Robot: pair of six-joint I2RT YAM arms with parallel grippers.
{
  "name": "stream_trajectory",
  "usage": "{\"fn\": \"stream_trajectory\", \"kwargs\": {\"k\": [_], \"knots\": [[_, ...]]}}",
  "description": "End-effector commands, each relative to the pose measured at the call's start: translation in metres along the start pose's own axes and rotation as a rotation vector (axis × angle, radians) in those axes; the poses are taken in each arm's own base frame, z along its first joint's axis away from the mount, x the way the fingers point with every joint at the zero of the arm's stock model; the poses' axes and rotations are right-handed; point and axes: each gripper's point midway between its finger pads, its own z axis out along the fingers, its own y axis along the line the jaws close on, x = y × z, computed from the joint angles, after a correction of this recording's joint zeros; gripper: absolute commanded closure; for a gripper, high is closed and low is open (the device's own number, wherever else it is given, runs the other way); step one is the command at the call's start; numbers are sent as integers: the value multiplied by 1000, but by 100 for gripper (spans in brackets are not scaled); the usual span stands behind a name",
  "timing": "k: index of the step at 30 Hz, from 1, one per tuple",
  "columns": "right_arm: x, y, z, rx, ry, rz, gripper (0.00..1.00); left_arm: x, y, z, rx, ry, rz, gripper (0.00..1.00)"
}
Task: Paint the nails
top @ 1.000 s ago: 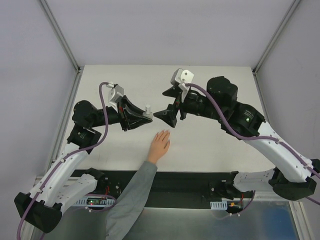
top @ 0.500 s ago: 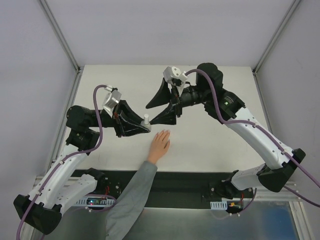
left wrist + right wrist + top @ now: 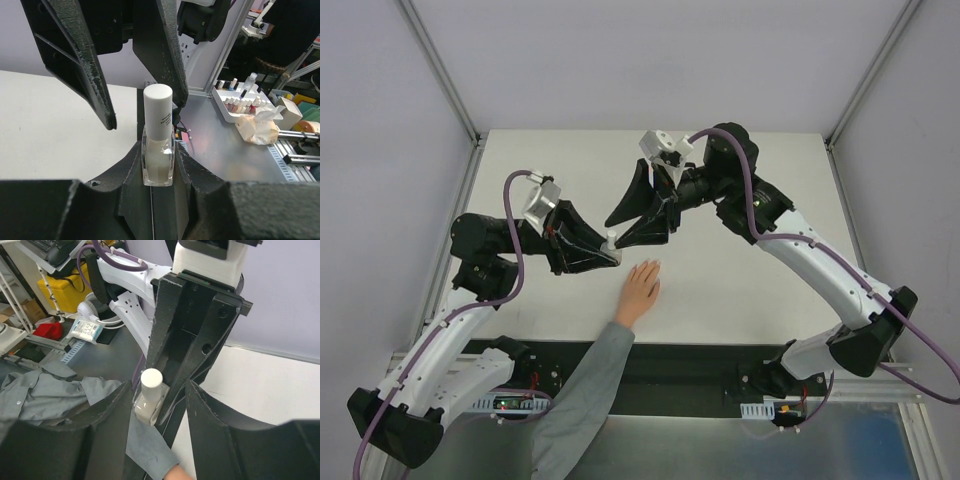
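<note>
- The left gripper (image 3: 158, 161) is clamped tight on a small bottle (image 3: 158, 150), its fingers pressing both glass sides and holding it upright.
- The right gripper (image 3: 617, 232) stands half open, one finger on each side of the white cap (image 3: 151, 382), with a gap showing on both sides.
- The bottle holds a pale, almost clear liquid that fills most of the glass.
- A hand (image 3: 642, 285) in a grey sleeve (image 3: 590, 385) lies flat on the table (image 3: 570, 170), well below the bottle.
- The nails (image 3: 649, 266) tip its fingers and point towards the grippers.
- On the bench to one side, a white tray (image 3: 226, 111) holds several small bottles.
- The nails are too small to make out.
- The print on the cap is unreadable.
- The left fingers partly hide the bottle's base.
</note>
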Motion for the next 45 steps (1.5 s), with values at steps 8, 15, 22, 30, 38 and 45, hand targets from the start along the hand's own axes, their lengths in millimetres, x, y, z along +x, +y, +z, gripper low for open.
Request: {"fn": "stream_trajectory", "kwargs": {"k": [8, 15, 22, 30, 38, 45], "knots": [[-6, 12, 5, -119, -17, -47, 60, -13, -11, 2, 50, -11, 70, 100], [-3, 12, 8, -133, -13, -42, 74, -14, -11, 2, 50, -14, 71, 100], [14, 5, 8, -104, -2, -30, 99, -30, 3, 4, -50, -80, 103, 100], [46, -38, -5, 292, 58, 30, 100, -56, 65, -14, -443, -152, 236, 100], [52, -82, -71, 1463, 67, 135, 99, -63, 115, -37, -684, -154, 338, 100], [27, -64, -36, 1642, 1, 63, 95, -55, 118, -38, -697, -163, 292, 100]]}}
